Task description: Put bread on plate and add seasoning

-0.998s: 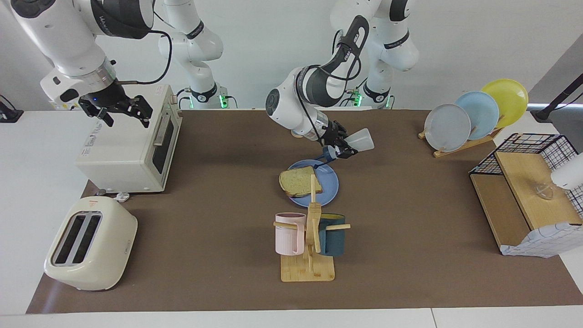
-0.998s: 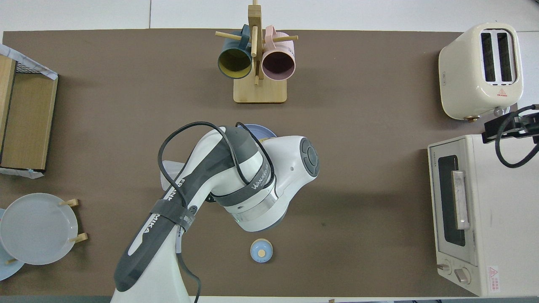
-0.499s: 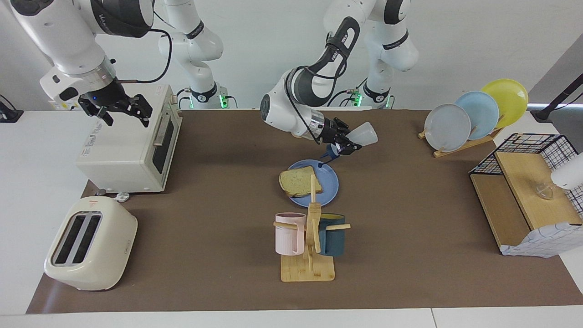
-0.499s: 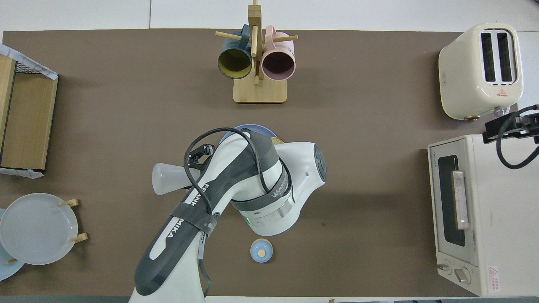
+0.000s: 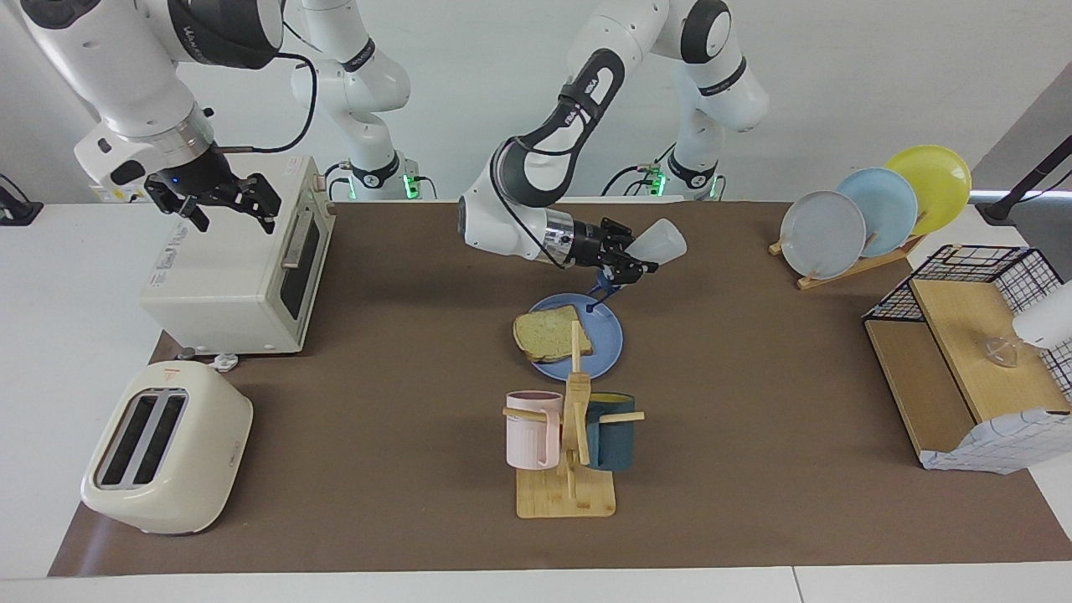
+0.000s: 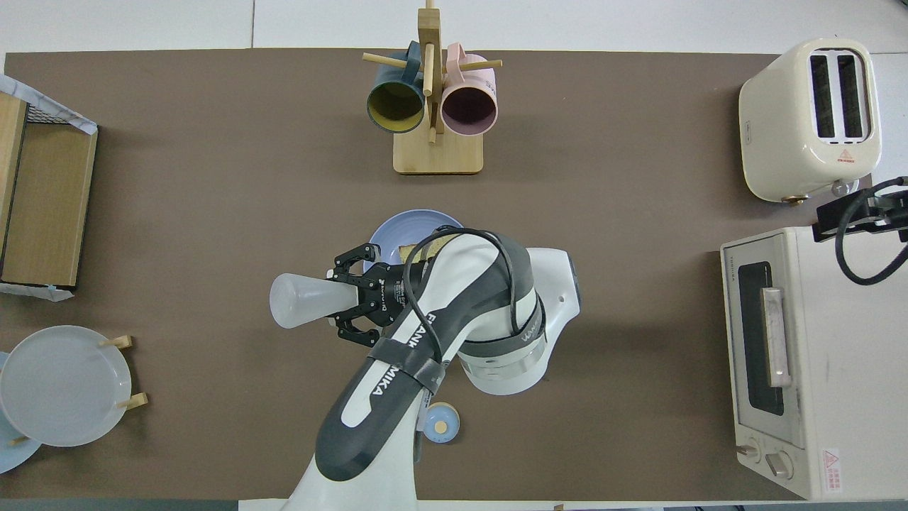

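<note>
Brown mat (image 5: 754, 435) under white wall; left end effector (image 5: 626, 261) pinches seasoning (image 5: 657, 244), right end effector (image 5: 219, 199) spread.

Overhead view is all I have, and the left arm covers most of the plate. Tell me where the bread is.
Observer: The bread lies flat on the plate, on the part toward the right arm's end of the table.
Operator: Report how the seasoning bottle is held.
Observer: The left end effector is shut on the seasoning bottle, which is tilted with its cap end lower, in the air beside the plate, toward the dish rack's end of the table.
Operator: Give me the right end effector.
Observer: The right end effector waits open over the toaster oven.
</note>
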Controlling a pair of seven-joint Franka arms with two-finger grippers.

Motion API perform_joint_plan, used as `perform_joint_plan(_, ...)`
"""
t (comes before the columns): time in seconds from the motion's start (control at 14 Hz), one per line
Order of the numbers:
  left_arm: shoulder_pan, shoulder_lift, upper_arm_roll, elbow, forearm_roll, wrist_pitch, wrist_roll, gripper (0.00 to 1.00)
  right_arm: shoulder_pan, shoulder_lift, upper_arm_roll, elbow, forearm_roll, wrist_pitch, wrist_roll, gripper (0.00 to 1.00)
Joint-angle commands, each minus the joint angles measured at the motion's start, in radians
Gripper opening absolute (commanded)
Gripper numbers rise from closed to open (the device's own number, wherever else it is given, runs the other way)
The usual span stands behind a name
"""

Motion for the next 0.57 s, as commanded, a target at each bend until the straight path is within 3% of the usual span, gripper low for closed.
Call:
perform_joint_plan(0.0, -0.042, 0.057, 0.012, 0.067, 0.076, -0.052, 0.004, 0.00, -0.004, -0.013, 0.002, -0.014, -0.002, 0.009, -0.021, 1.00)
perform_joint_plan(0.5, -0.183, 0.051, 0.012, 0.076, 0.099, -0.133, 0.006, 0.00, -0.004, -0.013, 0.002, -0.014, -0.002, 0.009, -0.021, 1.00)
